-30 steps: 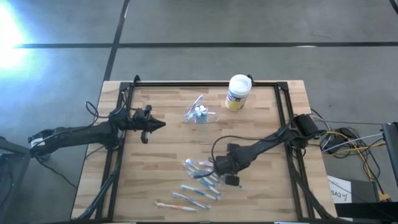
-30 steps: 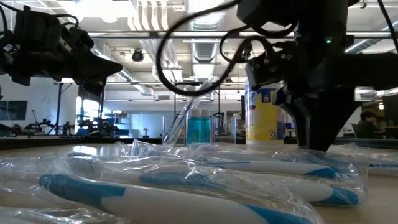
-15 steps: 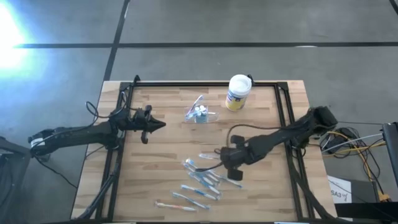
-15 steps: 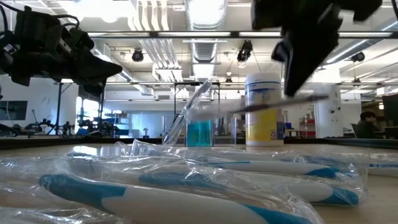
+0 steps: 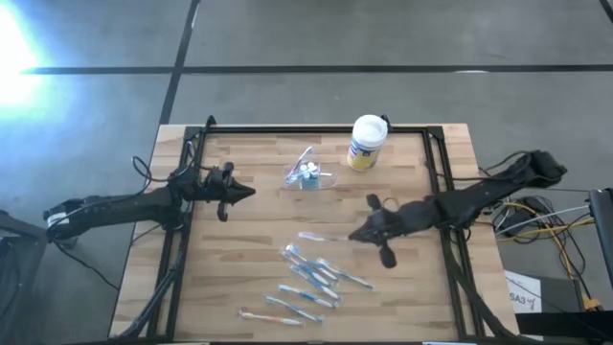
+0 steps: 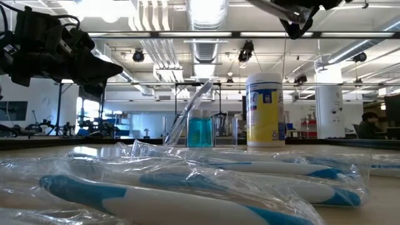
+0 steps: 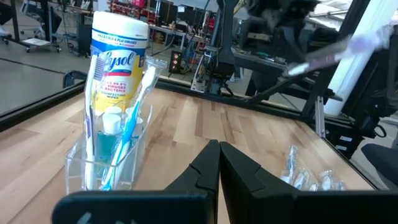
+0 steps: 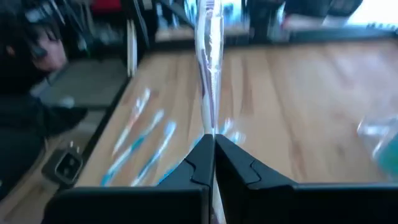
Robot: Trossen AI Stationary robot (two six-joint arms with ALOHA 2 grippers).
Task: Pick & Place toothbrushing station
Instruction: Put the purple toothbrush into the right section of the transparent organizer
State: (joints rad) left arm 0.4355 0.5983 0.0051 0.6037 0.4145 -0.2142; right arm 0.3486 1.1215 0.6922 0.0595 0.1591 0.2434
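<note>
The toothbrushing station [image 5: 308, 175] is a clear low holder with toothbrushes and a blue bottle. It stands on the table's far middle and also shows in the left wrist view [image 7: 112, 155]. My right gripper [image 5: 359, 235] is above the table's middle, shut on a wrapped toothbrush [image 5: 316, 236]. My left gripper [image 5: 244, 193] hangs shut and empty to the left of the station, pointing at it [image 7: 219, 149]. My right gripper pinches the wrapped toothbrush by one end [image 8: 210, 132] between its two fingers. The fingers come about level from the table's right and lie in line with the brush. The brush sticks out ahead of them toward the table's left, lifted clear of the table.
A white canister with a yellow label [image 5: 366, 142] stands right of the station at the far edge. Several wrapped toothbrushes [image 5: 308, 280] lie in a pile near the table's front middle. A black frame [image 5: 436, 172] runs round the table.
My right gripper has risen nearly straight up from the pile, shut on one wrapped toothbrush. That brush is now lifted clear of the pile and sticks out level. The rest of the pile stays where it was.
</note>
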